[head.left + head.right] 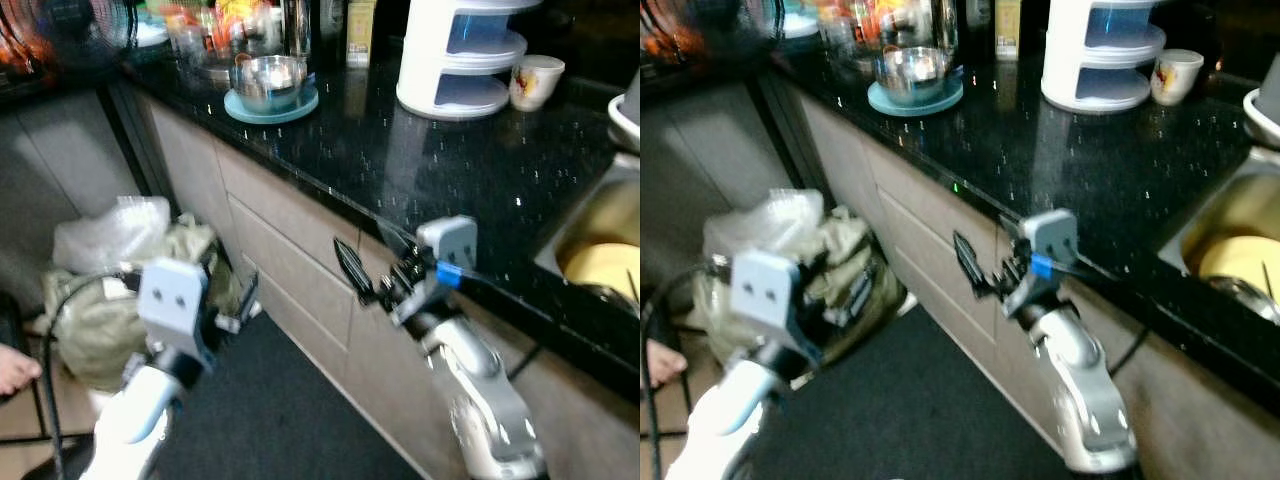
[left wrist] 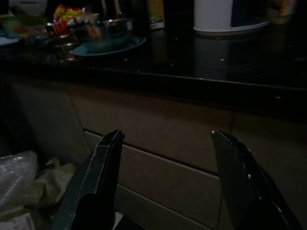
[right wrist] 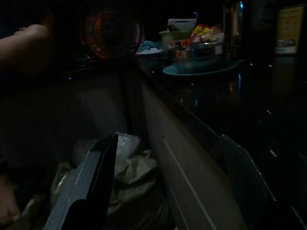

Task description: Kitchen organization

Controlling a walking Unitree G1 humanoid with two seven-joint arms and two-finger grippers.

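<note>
Right gripper (image 1: pixel 358 272) raised beside the cabinet front just under the counter edge, fingers spread wide, nothing between them. Left gripper (image 2: pixel 165 179) lower and further left, over the dark floor mat (image 1: pixel 270 400), fingers also wide apart, empty, pointing at the drawer fronts (image 1: pixel 290 255).

No writing readable anywhere; blur and dark wrist views. A yellow carton (image 1: pixel 360 30) at the far counter has print, illegible. Cup (image 1: pixel 535 80) has a coloured pattern, unreadable.

Black speckled countertop (image 1: pixel 430 160), glossy. On it, far left: steel bowl (image 1: pixel 270 80) sitting on a teal plate (image 1: pixel 272 105), behind it a cluster of jars and colourful packets (image 1: pixel 215 25), blurred. Far centre-right: white tiered rack with blue shelves (image 1: pixel 460 55), cup just beside it on the right. Sink (image 1: pixel 600 255) at the right, something yellow in it (image 1: pixel 600 265).

Beige drawers under the counter. On the floor at left, near the cabinets, plastic bags (image 1: pixel 120 260), clear and olive. Fan (image 3: pixel 111 32) at far left. A person's bare foot (image 1: pixel 15 370) at the left edge.
</note>
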